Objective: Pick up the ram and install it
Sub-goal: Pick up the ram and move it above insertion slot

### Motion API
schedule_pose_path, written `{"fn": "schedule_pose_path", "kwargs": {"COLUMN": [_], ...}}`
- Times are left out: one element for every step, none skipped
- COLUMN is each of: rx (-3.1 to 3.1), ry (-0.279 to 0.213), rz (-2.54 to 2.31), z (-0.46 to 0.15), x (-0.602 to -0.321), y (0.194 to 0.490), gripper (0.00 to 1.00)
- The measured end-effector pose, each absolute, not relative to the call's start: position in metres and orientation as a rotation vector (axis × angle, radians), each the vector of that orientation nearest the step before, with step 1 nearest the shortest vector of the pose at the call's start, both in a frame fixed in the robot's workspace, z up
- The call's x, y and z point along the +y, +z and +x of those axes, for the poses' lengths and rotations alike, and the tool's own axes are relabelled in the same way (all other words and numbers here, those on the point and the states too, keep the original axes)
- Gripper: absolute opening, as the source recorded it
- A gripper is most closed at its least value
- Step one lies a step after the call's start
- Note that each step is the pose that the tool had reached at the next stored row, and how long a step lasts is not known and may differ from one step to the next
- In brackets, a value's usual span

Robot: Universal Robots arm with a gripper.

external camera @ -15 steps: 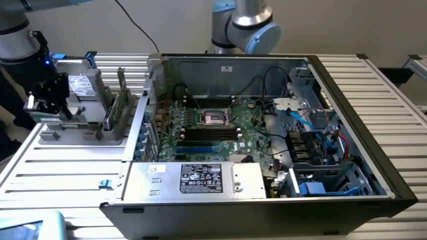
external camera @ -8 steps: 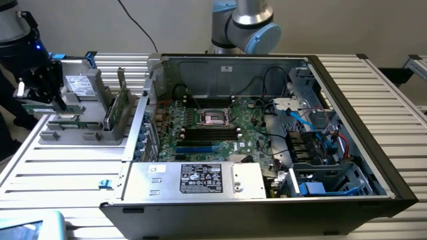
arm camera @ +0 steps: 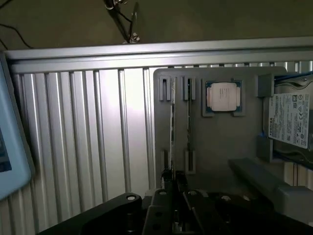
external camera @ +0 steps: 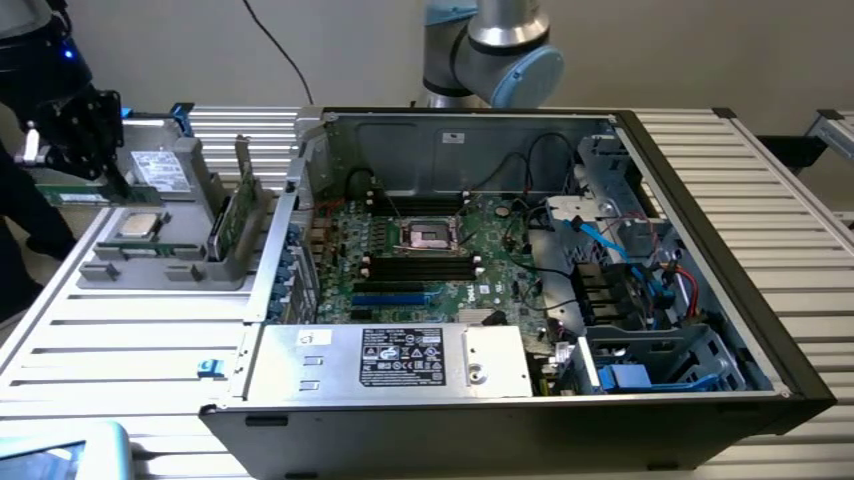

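In the exterior view my black gripper [external camera: 78,175] hangs at the far left, above the table and just left of the grey parts tray [external camera: 100,272]. It is shut on the ram [external camera: 70,194], a long green stick with a white label, held level below the fingers. In the wrist view the ram [arm camera: 171,122] shows edge-on as a thin bright line running out from my gripper [arm camera: 170,185] over the tray [arm camera: 220,142]. The motherboard's black memory slots [external camera: 420,268] lie inside the open computer case [external camera: 694,190], well to the exterior view's right of the gripper.
The tray holds a square silver processor chip [external camera: 140,225] [arm camera: 223,96], a grey drive with a white sticker [external camera: 163,170] [arm camera: 289,120] and an upright green card [external camera: 235,215]. A power supply box [external camera: 387,358] sits at the case's front. A dark-clothed person [external camera: 14,200] stands at the left edge.
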State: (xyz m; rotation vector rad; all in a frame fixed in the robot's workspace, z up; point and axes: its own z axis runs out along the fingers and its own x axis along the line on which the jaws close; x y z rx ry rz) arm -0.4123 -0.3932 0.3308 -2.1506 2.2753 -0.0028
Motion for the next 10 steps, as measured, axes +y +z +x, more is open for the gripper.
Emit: {"fn": "schedule_pose_path", "kwargs": {"rx": [2.275,2.274,2.274,2.274,2.273,2.273,2.273,2.272,2.271,2.271], "ry": [-0.002,-0.001,0.000,0.001,0.002,0.003,0.004,0.005,0.006,0.008], "rz": [-2.150,-2.150,-2.150,-2.149,-2.149,-2.148,-2.148,-2.147,-2.147,-2.146], "z": [-0.408,-0.404,-0.399,-0.395,-0.391,-0.387,-0.382,-0.378,-0.373,-0.369], "x": [-0.393,-0.394,-0.394,-0.394,-0.395,-0.395,-0.395,-0.395,-0.395,-0.395], "y": [0.335,0.340,0.345,0.349,0.354,0.358,0.363,0.367,0.372,0.376], "gripper": [0.14,0.14,0.14,0.14,0.14,0.14,0.14,0.14,0.14,0.14]}}
